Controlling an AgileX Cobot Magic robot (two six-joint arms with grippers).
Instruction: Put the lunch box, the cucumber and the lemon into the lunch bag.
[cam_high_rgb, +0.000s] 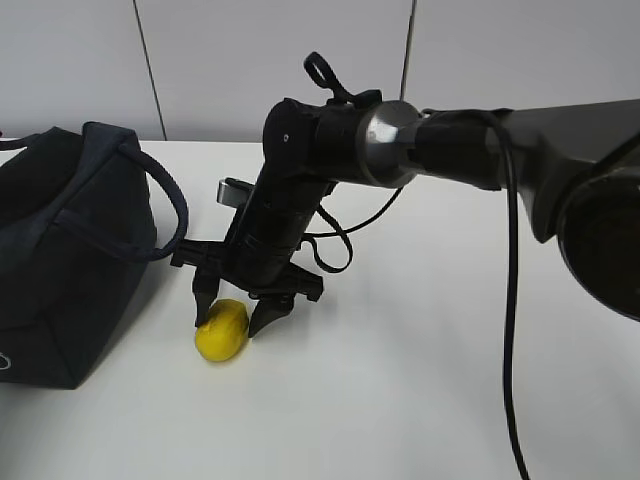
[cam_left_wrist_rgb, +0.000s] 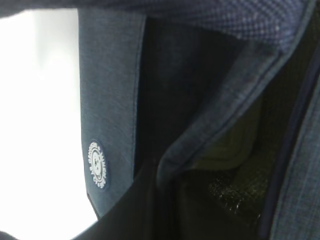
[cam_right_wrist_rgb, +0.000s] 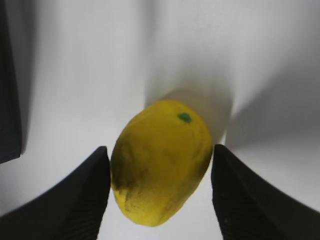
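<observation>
The yellow lemon (cam_high_rgb: 222, 332) lies on the white table just right of the dark navy lunch bag (cam_high_rgb: 60, 270). My right gripper (cam_high_rgb: 230, 325) comes down over the lemon with one black finger against each side, closing on it. In the right wrist view the lemon (cam_right_wrist_rgb: 160, 165) fills the gap of the gripper (cam_right_wrist_rgb: 160, 150). The left wrist view looks into the lunch bag (cam_left_wrist_rgb: 110, 100) past its white logo (cam_left_wrist_rgb: 98, 164). A sage-green rounded edge (cam_left_wrist_rgb: 227, 150) inside looks like the lunch box lid. I cannot make out the cucumber. The left gripper is out of sight.
The bag's loop handle (cam_high_rgb: 165, 200) droops toward the right arm's wrist. A black cable (cam_high_rgb: 512, 330) hangs from the right arm (cam_high_rgb: 470, 150) down to the front edge. White table (cam_high_rgb: 420, 380) stretches right of the lemon, with a grey wall behind.
</observation>
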